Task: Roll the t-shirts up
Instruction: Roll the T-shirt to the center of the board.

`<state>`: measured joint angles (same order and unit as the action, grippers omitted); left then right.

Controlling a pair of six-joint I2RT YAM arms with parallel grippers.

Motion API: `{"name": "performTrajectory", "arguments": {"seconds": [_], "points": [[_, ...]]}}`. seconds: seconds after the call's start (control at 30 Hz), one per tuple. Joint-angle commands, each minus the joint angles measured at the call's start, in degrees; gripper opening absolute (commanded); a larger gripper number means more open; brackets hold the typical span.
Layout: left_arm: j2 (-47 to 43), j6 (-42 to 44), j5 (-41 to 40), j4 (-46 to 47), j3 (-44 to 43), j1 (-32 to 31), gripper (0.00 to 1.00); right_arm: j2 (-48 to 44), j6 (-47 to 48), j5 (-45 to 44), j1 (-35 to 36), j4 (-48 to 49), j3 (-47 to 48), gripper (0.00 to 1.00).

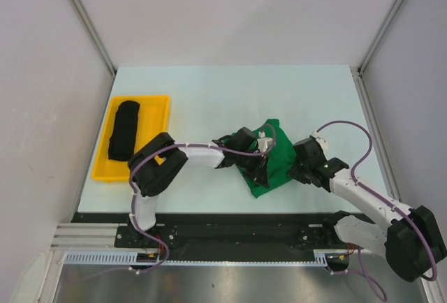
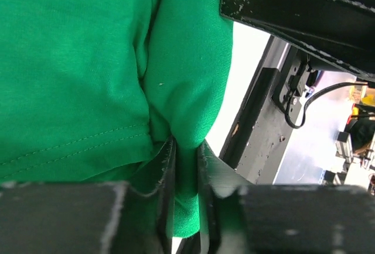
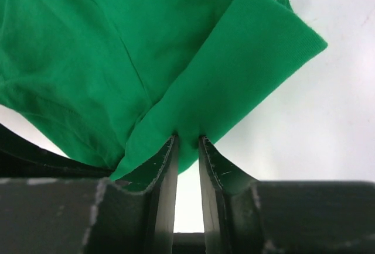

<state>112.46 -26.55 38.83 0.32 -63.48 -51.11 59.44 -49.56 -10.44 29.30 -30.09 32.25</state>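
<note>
Jaws of both grippers are pinched narrow on folds of the green t-shirt [image 1: 278,151], bunched on the table [image 1: 209,93] between them: left gripper [image 2: 186,148] at its left edge, right gripper [image 3: 187,141] at its right. The black t-shirt [image 1: 124,130] lies rolled in the yellow tray [image 1: 143,98], well apart.

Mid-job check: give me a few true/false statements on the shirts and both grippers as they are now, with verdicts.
1. The left gripper is shut on the green t-shirt. True.
2. The right gripper is open and clear of cloth. False: it pinches a fold of the green t-shirt.
3. The black t-shirt lies rolled in the yellow tray. True.
4. The green t-shirt lies in the tray too. False: it is on the table, between the two grippers.
</note>
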Motion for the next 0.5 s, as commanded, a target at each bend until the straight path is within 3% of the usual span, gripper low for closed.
{"name": "performTrajectory", "arguments": {"seconds": [0.0, 0.03, 0.27, 0.3, 0.47], "points": [[0.83, 0.18, -1.65, -4.97, -1.55, 1.19, 0.24, 1.82, -0.36, -0.29, -1.61, 3.28, 2.47, 0.22], [0.13, 0.09, -2.35, -5.41, -1.64, 1.28, 0.31, 2.6, -0.27, -0.11, -2.4, 3.45, 2.64, 0.22], [-9.7, 0.17, -9.37, -3.92, 1.78, 1.54, 0.53, 6.3, 0.87, 1.73, -4.34, 4.25, 5.01, 0.22], [-11.2, 0.35, -12.34, -4.7, 2.31, 1.54, 0.62, 6.82, 1.04, 1.74, -4.34, 4.33, 5.36, 0.22], [-20.15, 2.28, -21.41, -6.82, 4.41, 1.54, 0.66, 10.6, 1.66, 2.26, -4.95, 5.39, 7.03, 0.22]]}}
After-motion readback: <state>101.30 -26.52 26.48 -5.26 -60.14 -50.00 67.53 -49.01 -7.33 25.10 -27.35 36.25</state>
